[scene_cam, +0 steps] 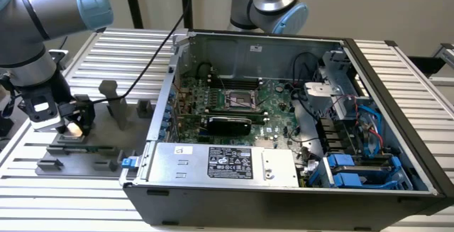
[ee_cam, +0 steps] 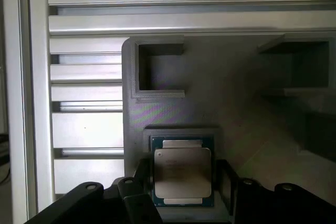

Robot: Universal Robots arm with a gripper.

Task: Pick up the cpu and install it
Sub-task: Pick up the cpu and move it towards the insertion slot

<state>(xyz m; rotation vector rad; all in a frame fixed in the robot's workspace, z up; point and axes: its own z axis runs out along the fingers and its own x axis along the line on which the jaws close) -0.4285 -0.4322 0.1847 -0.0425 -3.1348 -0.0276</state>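
Observation:
The cpu [ee_cam: 182, 174], a small square chip with a silvery top and dark blue-green rim, lies flat in a recess of the grey plastic fixture [ee_cam: 173, 111]. My gripper [ee_cam: 182, 178] is lowered over it, open, with one dark finger [ee_cam: 143, 178] close to each side of the chip. In the exterior view the gripper [scene_cam: 76, 125] hangs over the fixture [scene_cam: 78, 149] at the exterior view's left, outside the computer case [scene_cam: 284, 200]. The silvery socket frame [scene_cam: 241, 100] sits on the motherboard inside the case.
Upright grey fixture blocks [scene_cam: 114, 101] stand just beside the gripper. The open case has tall metal walls, cables and blue drive bays [scene_cam: 358, 171] on its right side, and a power supply [scene_cam: 220, 163] at its front. A second arm's base [scene_cam: 273, 3] rises behind the case.

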